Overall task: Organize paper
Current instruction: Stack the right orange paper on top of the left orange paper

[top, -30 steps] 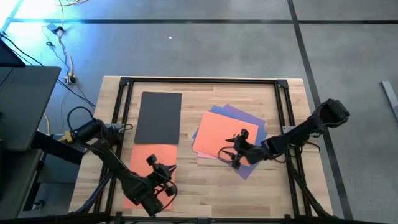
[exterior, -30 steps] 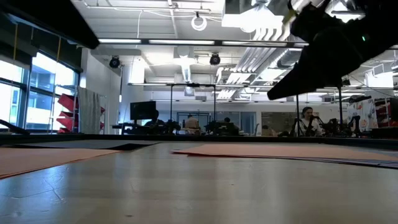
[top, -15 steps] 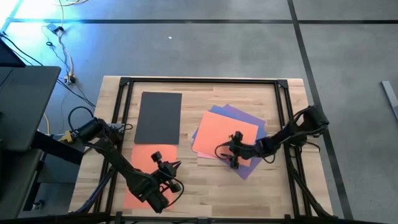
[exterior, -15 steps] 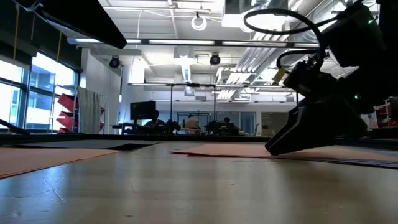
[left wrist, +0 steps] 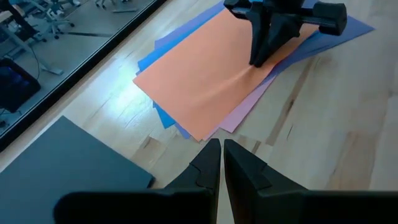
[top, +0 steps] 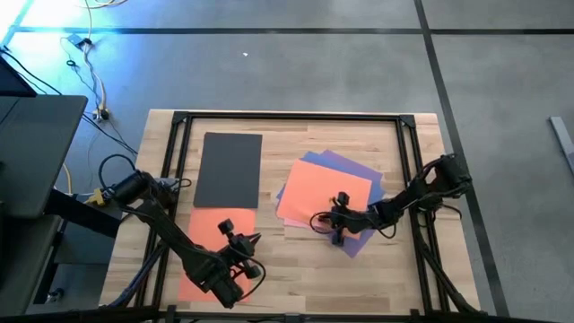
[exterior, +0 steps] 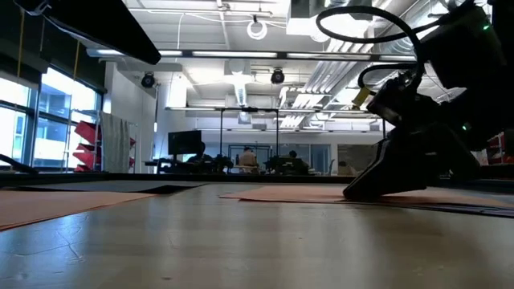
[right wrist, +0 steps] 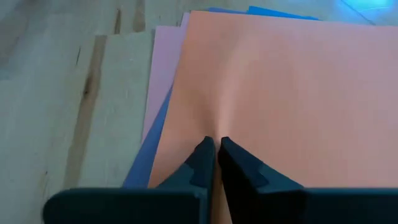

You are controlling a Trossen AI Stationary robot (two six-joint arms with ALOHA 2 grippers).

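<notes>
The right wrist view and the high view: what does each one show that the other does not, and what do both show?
Only the right wrist view shows the right gripper shut, pinching a small ridge in the orange sheet, with a pink sheet under it.

Only the high view shows the whole table: the grey sheet, a second orange sheet under the left gripper, and the purple sheet.

Both show the right gripper on the orange sheet atop the fanned pile, with the blue sheet peeking out.
</notes>
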